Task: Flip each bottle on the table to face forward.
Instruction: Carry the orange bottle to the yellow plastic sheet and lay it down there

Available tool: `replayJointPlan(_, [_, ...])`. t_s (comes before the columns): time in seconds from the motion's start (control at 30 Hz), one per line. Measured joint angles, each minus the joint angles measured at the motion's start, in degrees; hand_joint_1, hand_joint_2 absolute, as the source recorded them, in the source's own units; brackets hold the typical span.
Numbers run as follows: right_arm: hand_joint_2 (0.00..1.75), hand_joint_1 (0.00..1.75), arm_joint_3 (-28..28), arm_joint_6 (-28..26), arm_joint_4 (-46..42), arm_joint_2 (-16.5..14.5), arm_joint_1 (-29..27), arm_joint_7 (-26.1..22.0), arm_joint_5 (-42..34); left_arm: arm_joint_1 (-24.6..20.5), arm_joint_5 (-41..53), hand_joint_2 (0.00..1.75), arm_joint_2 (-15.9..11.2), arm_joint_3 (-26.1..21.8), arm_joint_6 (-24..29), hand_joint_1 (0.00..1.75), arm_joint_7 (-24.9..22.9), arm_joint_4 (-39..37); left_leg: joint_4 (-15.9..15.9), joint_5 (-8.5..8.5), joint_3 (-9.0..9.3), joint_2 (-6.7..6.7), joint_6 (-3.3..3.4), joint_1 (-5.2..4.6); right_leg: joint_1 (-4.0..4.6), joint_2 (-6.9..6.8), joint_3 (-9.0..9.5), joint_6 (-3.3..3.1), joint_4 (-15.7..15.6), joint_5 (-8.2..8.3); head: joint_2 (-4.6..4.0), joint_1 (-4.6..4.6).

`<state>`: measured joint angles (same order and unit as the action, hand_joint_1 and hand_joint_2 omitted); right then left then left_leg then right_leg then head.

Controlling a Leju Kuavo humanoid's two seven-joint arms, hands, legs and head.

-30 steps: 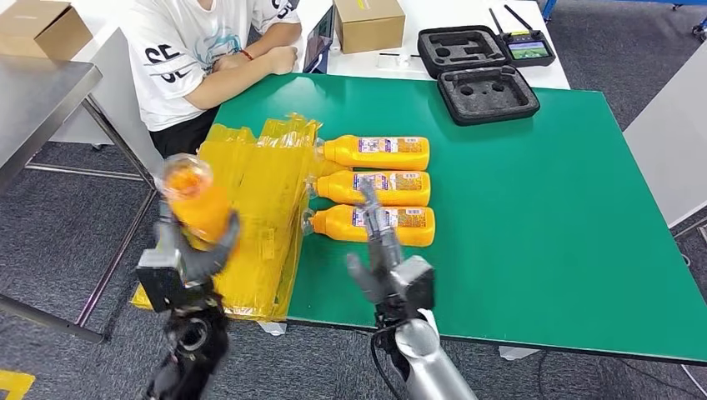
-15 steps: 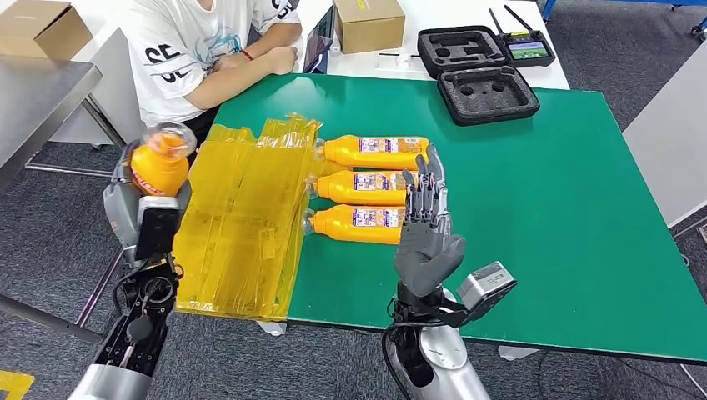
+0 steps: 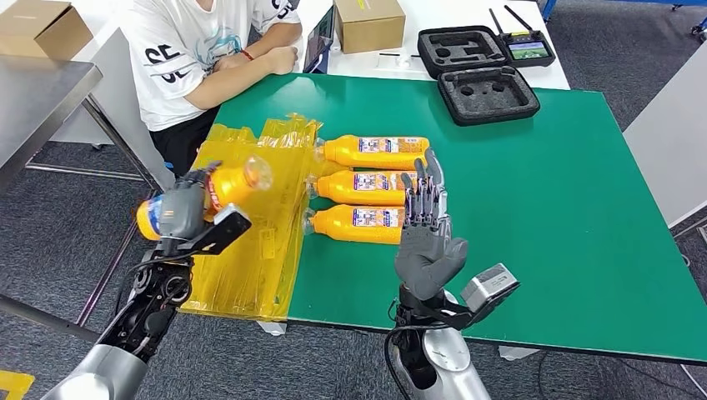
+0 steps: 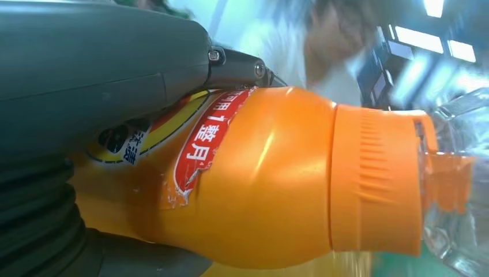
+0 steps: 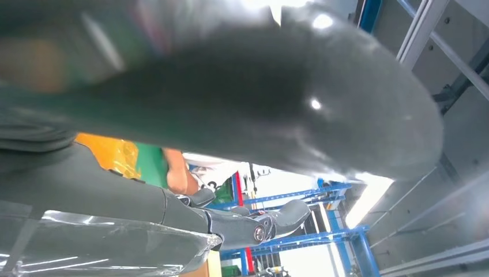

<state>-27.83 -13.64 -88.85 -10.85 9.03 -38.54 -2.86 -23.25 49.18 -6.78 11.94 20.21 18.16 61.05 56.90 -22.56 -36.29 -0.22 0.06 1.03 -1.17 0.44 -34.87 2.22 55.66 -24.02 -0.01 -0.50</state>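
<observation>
The left arm reaches up from below at the left edge of the green counter (image 3: pixel 542 208), its hand (image 3: pixel 182 212) raised above the yellow plastic sheets (image 3: pixel 254 225) that hang over the counter's left end. The fingers (image 3: pixel 203 177) wrap around the body of an orange bottle (image 3: pixel 218 190), holding it off the surface. The bottle lies nearly level in the grip, its long axis tilted slightly, the clear-capped end pointing up and right toward the counter's middle and the base end sticking out to the left past the hand. In the left wrist view the bottle (image 4: pixel 271 179) fills the palm, red label strip facing the camera, the ribbed orange collar and clear cap clear of the fingers.

The right arm stands upright at the near edge, forearm vertical, its hand (image 3: pixel 427 242) lifted with the palm turned toward the camera. Its fingers (image 3: pixel 421 196) are straight, close together and hold nothing, rising in front of the row of three bottles (image 3: pixel 375 187).

Those three lie flat on the counter, side by side and parallel, long axes running left to right, caps toward the yellow sheets, labels up.

A person (image 3: pixel 200 58) sits at the far left corner.
</observation>
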Motion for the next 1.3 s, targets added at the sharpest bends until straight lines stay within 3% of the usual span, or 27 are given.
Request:
replayJointPlan(0.27, [0.00,0.00,0.6,1.6,3.3,0.0,0.4,-0.4,-0.9,-3.3,2.5,1.75,-1.4,6.8,-11.4,1.75,0.0,-4.7,0.0,0.01,0.00,0.00,0.00,0.01,0.02,0.00,0.00,0.00,0.0,0.00,0.01,0.01])
replayJointPlan(0.57, [0.00,0.00,1.1,1.6,5.5,0.0,0.5,0.0,-1.4,-9.4,-0.4,1.75,-2.5,11.3,-23.0,1.75,4.0,-10.9,0.0,0.02,0.00,0.00,0.01,0.01,0.01,0.00,0.00,0.00,0.0,0.01,0.01,0.01])
replayJointPlan(0.93, [0.00,0.00,1.3,4.1,7.6,0.2,0.8,0.7,-3.7,-11.8,2.3,1.75,-5.0,15.3,-26.6,1.75,2.8,-13.7,0.0,0.02,-0.01,0.02,0.00,0.02,0.02,0.00,0.00,0.00,0.0,0.00,0.01,0.01])
replayJointPlan(1.3, [0.00,0.00,1.3,6.7,9.3,0.5,-0.2,1.6,-5.2,-8.4,8.7,1.75,-10.1,16.6,-28.2,1.75,-1.0,-11.9,0.0,0.00,-0.01,0.01,-0.01,0.01,0.02,-0.01,0.03,-0.01,0.0,-0.01,0.01,0.02])
